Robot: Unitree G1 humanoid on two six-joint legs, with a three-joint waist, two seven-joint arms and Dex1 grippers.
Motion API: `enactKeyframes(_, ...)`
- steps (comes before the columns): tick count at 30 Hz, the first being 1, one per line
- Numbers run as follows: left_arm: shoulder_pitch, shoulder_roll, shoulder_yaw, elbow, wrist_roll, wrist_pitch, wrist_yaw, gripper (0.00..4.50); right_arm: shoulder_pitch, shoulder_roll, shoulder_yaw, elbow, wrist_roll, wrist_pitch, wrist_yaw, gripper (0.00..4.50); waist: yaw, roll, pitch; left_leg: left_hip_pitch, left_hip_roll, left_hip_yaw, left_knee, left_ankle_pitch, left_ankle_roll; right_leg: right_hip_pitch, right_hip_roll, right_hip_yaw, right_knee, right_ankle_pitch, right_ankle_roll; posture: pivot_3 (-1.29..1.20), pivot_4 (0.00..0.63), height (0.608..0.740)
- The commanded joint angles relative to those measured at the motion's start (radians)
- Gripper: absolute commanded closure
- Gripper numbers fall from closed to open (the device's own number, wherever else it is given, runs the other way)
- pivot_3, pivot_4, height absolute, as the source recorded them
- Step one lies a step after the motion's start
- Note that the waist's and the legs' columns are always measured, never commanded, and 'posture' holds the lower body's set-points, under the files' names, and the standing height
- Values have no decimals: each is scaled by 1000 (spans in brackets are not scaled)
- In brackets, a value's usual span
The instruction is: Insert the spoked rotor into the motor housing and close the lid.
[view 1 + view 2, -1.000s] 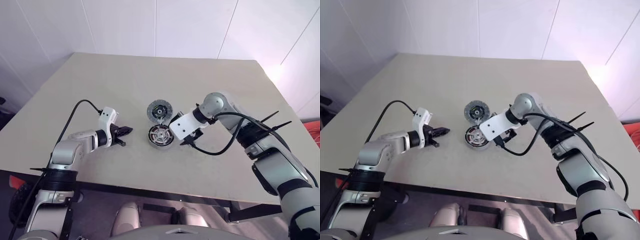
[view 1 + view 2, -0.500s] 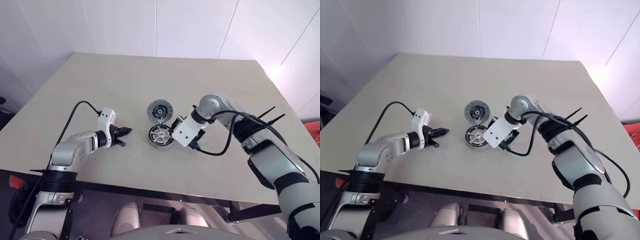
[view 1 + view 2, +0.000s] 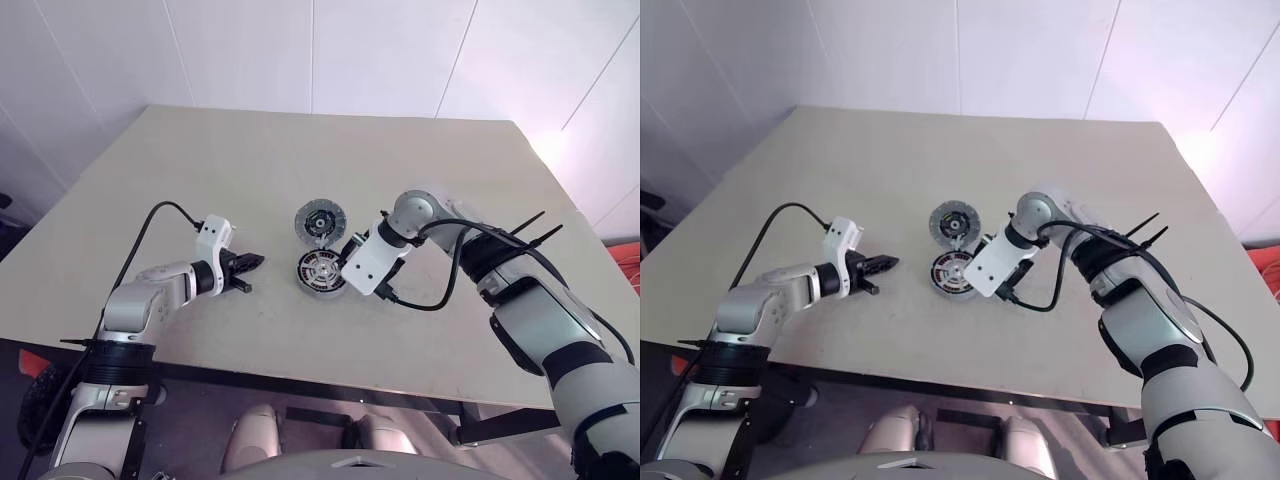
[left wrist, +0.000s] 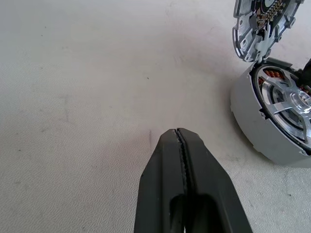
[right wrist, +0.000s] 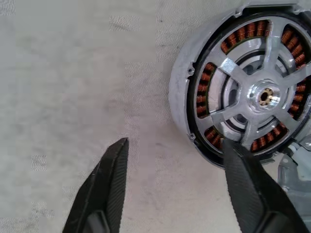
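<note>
Table [image 3: 300,180]: beige, carrying all parts near its middle. Motor housing [image 3: 322,272]: sitting flat on the table, copper windings showing around the spoked rotor [image 5: 257,99], which is lying seated inside it. Lid [image 3: 320,221]: standing open just beyond the housing, touching its far edge. Right claw [image 5: 175,160]: hanging wide, straddling the housing's rim, gripping nothing. Left claw [image 4: 181,141]: pressing its fingers together, empty, left of the housing.
</note>
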Motion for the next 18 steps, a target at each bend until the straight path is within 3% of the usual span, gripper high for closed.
enactKeyframes(1, -15, 6, 27, -25, -12, -20, 3, 4500, 1, -3, 0, -32, 5, -18, 0, 2439, 0, 0, 0, 0, 0, 0, 0, 0, 0, 0, 0, 0, 0, 0, 0, 0, 0, 740)
enactKeyframes(7, -21, 6, 25, -17, -10, -25, 2, 4500, -3, -4, 0, -29, -5, -24, -27, 4384, 1, 0, 0, 1, 0, 0, 0, 0, 0, 1, 0, 0, 0, 0, 0, 0, 0, 740)
enactKeyframes(18, -31, 8, 20, -3, -5, -34, -1, 4500, -10, -5, -5, -29, -10, -31, -48, 4498, 0, -1, 0, 1, 0, 0, 1, 0, 0, 1, 0, 0, 1, 0, 0, 0, 0, 740)
